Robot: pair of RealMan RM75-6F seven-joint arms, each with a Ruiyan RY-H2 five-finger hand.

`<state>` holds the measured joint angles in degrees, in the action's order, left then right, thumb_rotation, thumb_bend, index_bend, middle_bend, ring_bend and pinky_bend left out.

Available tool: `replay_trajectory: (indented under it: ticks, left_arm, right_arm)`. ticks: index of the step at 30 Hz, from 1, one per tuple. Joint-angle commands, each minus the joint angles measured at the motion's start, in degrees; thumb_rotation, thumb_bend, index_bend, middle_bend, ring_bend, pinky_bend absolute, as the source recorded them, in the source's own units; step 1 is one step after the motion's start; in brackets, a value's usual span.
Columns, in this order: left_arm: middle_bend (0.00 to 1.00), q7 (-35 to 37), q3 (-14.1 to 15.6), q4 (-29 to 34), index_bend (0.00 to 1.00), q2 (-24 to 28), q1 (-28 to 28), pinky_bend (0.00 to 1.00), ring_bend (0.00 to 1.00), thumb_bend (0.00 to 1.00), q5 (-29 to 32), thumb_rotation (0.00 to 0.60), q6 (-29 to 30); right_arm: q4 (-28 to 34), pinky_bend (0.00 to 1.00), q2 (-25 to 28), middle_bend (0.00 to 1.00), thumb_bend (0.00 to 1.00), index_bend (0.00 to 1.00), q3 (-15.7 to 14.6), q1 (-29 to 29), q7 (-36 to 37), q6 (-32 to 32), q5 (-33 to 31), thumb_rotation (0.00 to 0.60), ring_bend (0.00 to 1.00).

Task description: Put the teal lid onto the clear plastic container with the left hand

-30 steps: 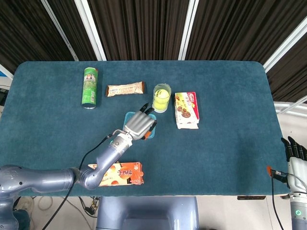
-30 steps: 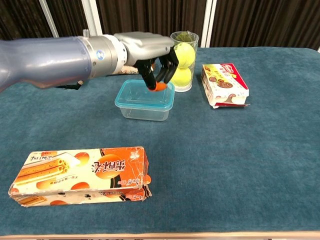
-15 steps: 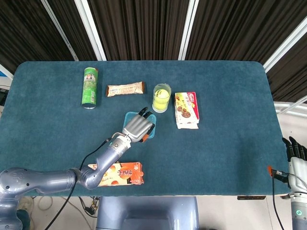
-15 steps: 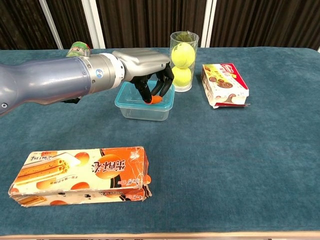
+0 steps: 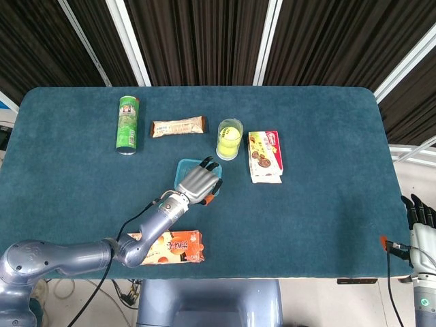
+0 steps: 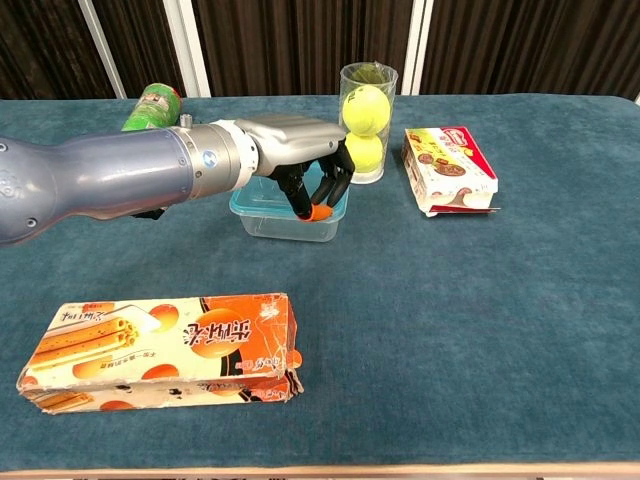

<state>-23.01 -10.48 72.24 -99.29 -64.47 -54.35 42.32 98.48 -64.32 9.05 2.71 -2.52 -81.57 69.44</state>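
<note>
Orange-tipped fingers (image 6: 318, 205) on the left hand (image 6: 290, 150) are curled downward over the near edge of the teal lid (image 6: 262, 207), apart from each other and with nothing pinched in them as far as I can see. Whether the tips actually touch the rim or just hang in front of it, honestly can't tell from either view.

That lid looks like it's already sitting on the clear plastic container (image 6: 285, 226), roughly square to it, so my guess is the hand is hovering there either to press it down or because it has let go. From the head view the left hand (image 5: 197, 184) covers most of the box, only the far teal corner peeking out.

Right hand (image 5: 421, 216) is way off at the table's edge, fingers straight ahead and holding nothing, clearly parked. Just behind the container stands a glass of tennis balls (image 6: 366, 122), worth minding on any lift.
</note>
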Motion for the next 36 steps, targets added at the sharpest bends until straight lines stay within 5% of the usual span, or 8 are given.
replay_trajectory:
  ticks: [1, 36]
  left_arm:
    - [0.62, 0.2, -0.34, -0.65, 0.66, -0.21, -0.17, 0.0, 0.11, 0.44, 0.48, 0.6, -0.38]
    - [0.62, 0.76, 0.21, -5.88, 0.66, -2.74, -0.74, 0.0, 0.11, 0.44, 0.53, 0.6, -2.31]
  right_arm:
    - [0.0, 0.0, 0.02, 0.0, 0.29, 0.1, 0.0, 0.0, 0.04, 0.07, -0.07, 0.6, 0.0]
    - [0.05, 0.0, 0.1, 0.0, 0.29, 0.1, 0.06, 0.02, 0.23, 0.17, -0.07, 0.6, 0.0]
